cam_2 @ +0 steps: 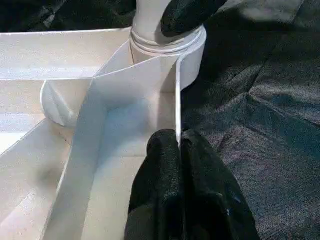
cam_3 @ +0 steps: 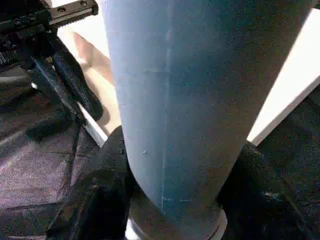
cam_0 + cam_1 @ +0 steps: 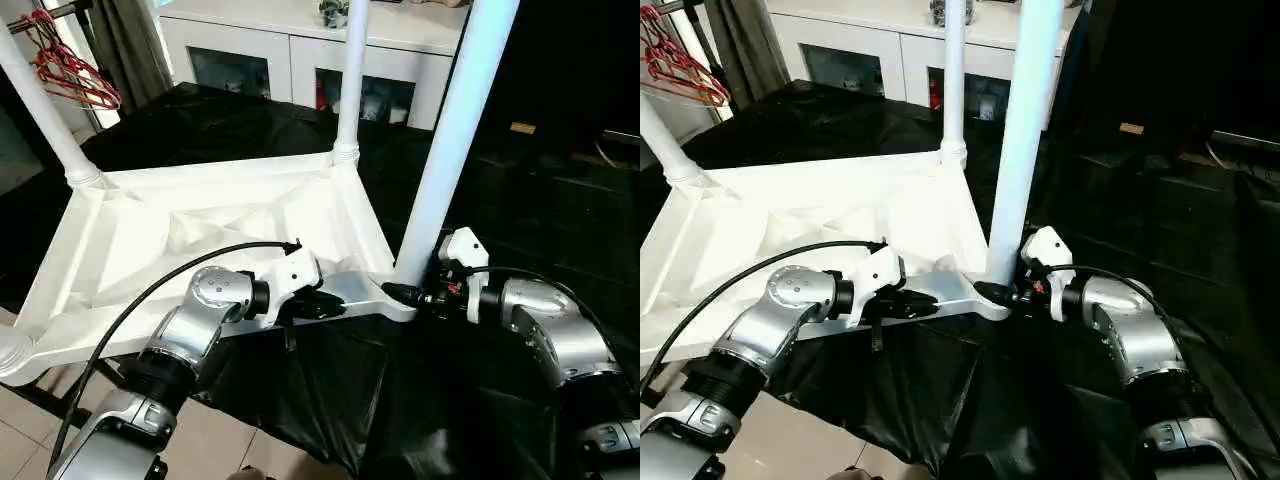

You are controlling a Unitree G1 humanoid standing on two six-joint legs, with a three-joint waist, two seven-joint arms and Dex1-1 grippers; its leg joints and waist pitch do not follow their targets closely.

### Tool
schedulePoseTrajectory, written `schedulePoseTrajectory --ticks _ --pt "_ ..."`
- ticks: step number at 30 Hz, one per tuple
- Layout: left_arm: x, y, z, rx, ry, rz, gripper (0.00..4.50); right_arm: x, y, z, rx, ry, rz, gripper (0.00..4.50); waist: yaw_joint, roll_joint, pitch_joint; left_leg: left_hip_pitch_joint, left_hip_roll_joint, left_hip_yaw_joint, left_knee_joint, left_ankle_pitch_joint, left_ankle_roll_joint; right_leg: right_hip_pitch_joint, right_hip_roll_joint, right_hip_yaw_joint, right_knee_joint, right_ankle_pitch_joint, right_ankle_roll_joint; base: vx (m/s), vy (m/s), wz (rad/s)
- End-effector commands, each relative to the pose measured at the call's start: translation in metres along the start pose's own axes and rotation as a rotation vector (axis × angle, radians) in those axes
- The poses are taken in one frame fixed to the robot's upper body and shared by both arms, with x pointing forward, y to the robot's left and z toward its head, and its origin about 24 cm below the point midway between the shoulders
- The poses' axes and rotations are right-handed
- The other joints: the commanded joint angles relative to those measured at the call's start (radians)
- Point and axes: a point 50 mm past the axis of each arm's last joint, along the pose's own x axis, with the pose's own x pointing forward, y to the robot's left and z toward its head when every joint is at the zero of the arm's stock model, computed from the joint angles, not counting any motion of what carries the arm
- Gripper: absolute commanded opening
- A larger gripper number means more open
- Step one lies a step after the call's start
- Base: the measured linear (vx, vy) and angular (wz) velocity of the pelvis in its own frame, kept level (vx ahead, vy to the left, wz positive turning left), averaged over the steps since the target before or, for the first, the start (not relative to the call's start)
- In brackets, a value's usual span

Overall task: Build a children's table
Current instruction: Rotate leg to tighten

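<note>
The tabletop (image 3: 150,240) lies underside up, with legs (image 3: 455,140) standing in its corner sockets. A cabinet (image 3: 300,50) stands behind it, and what may be hangers (image 3: 70,70) are at the far left.

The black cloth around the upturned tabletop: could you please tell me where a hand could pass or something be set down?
Bare black cloth lies to the right of the near leg, and more between the tabletop and the cabinet. The near corner is crowded: the left gripper pinches the rim and the right gripper straddles that leg.
</note>
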Motion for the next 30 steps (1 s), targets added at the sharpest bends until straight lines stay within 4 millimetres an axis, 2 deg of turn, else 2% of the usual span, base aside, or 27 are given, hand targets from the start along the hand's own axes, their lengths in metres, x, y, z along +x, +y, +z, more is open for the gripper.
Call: schedulePoseTrajectory --ticks 1,6,7,9,10,11,13,14,15,16,18,19,23,24,25,30 --pt "-0.002 0.007 0.012 0.013 -0.043 0.059 0.0 0.004 0.0 -0.005 0.019 0.021 -0.041 1.98 0.003 -0.014 -0.068 0.007 0.041 -0.01 -0.06 -0.154 0.077 0.053 -0.071 0.044 -0.065 -0.191 -0.224 0.0 0.0 0.0" --pt "0.002 0.018 0.013 -0.011 -0.024 0.17 0.0 0.011 0.0 -0.018 0.046 0.063 -0.155 1.97 -0.006 -0.015 -0.064 0.011 0.038 -0.012 -0.064 -0.191 0.054 0.05 -0.071 0.044 -0.074 -0.258 -0.208 0.0 0.0 0.0" --pt "0.006 0.021 0.014 -0.02 -0.013 0.211 0.0 0.015 0.001 -0.024 0.069 0.076 -0.2 1.97 -0.006 -0.016 -0.065 0.011 0.038 -0.013 -0.065 -0.198 0.048 0.051 -0.073 0.044 -0.075 -0.27 -0.203 0.0 0.0 0.0" --pt "0.016 0.028 0.017 -0.048 -0.001 0.303 0.0 0.026 0.006 -0.036 0.142 0.103 -0.309 1.97 -0.011 -0.015 -0.06 0.012 0.035 -0.011 -0.067 -0.214 0.041 0.046 -0.07 0.045 -0.082 -0.302 -0.191 0.0 0.0 0.0" --pt "0.024 0.034 0.022 -0.07 0.008 0.392 0.0 0.037 0.01 -0.044 0.192 0.126 -0.423 1.97 -0.013 -0.012 -0.06 0.021 0.036 -0.015 -0.07 -0.246 0.013 0.042 -0.07 0.043 -0.087 -0.35 -0.178 0.0 0.0 0.0" --pt "0.024 0.034 0.022 -0.07 0.008 0.392 0.0 0.037 0.01 -0.044 0.192 0.126 -0.423 1.97 -0.015 -0.013 -0.059 0.021 0.035 -0.015 -0.073 -0.256 0.007 0.042 -0.07 0.044 -0.088 -0.364 -0.174 0.0 0.0 0.0" --pt "0.032 0.036 0.028 -0.087 0.0 0.443 0.0 0.048 0.011 -0.049 0.261 0.141 -0.532 1.97 -0.016 -0.011 -0.06 0.022 0.036 -0.017 -0.074 -0.27 0.0 0.041 -0.073 0.045 -0.091 -0.373 -0.168 0.0 0.0 0.0" --pt "0.038 0.036 0.033 -0.091 -0.008 0.457 0.0 0.056 0.013 -0.048 0.307 0.137 -0.579 1.97 -0.016 -0.007 -0.061 0.019 0.034 -0.019 -0.074 -0.275 -0.004 0.044 -0.073 0.045 -0.089 -0.363 -0.166 0.0 0.0 0.0" --pt "0.041 0.036 0.036 -0.091 -0.012 0.462 0.0 0.062 0.014 -0.046 0.333 0.124 -0.591 1.97 -0.018 -0.009 -0.061 0.018 0.034 -0.018 -0.075 -0.277 -0.004 0.044 -0.072 0.045 -0.09 -0.357 -0.165 0.0 0.0 0.0" --pt "0.046 0.035 0.04 -0.091 -0.018 0.469 0.0 0.07 0.017 -0.043 0.37 0.102 -0.603 1.97 -0.019 -0.005 -0.061 0.019 0.033 -0.019 -0.076 -0.286 -0.005 0.043 -0.074 0.045 -0.091 -0.358 -0.164 0.0 0.0 0.0" --pt "0.051 0.033 0.046 -0.078 -0.038 0.449 0.0 0.079 0.017 -0.036 0.382 0.075 -0.609 1.97 -0.019 -0.006 -0.063 0.019 0.033 -0.019 -0.075 -0.288 -0.005 0.044 -0.073 0.044 -0.091 -0.343 -0.164 0.0 0.0 0.0" --pt "0.052 0.033 0.048 -0.065 -0.047 0.436 0.0 0.082 0.018 -0.031 0.387 0.05 -0.597 2.31 -0.018 -0.006 -0.063 0.017 0.033 -0.019 -0.075 -0.281 0.0 0.045 -0.073 0.045 -0.09 -0.324 -0.166 0.0 0.0 0.0" --pt "0.053 0.028 0.049 -0.03 -0.077 0.368 0.0 0.085 0.017 -0.022 0.408 -0.007 -0.564 2.85 -0.016 -0.005 -0.068 0.012 0.034 -0.019 -0.074 -0.252 0.017 0.052 -0.074 0.046 -0.08 -0.245 -0.181 0.0 0.0 0.0" --pt "0.052 0.027 0.048 -0.031 -0.079 0.355 0.0 0.084 0.017 -0.022 0.408 -0.011 -0.557 2.85 -0.018 -0.009 -0.068 0.009 0.035 -0.019 -0.075 -0.243 0.02 0.055 -0.074 0.045 -0.078 -0.234 -0.182 0.0 0.0 0.0" --pt "0.05 0.026 0.047 -0.024 -0.081 0.338 0.0 0.082 0.015 -0.022 0.376 -0.001 -0.55 3.1 -0.019 -0.007 -0.068 0.01 0.035 -0.017 -0.072 -0.228 0.027 0.053 -0.073 0.045 -0.076 -0.207 -0.193 0.0 0.0 0.0" --pt "0.043 0.022 0.04 -0.012 -0.088 0.279 0.0 0.069 0.009 -0.023 0.235 0.05 -0.519 3.17 -0.019 -0.008 -0.067 0.009 0.033 -0.015 -0.071 -0.218 0.031 0.055 -0.075 0.045 -0.077 -0.225 -0.198 0.0 0.0 0.0"
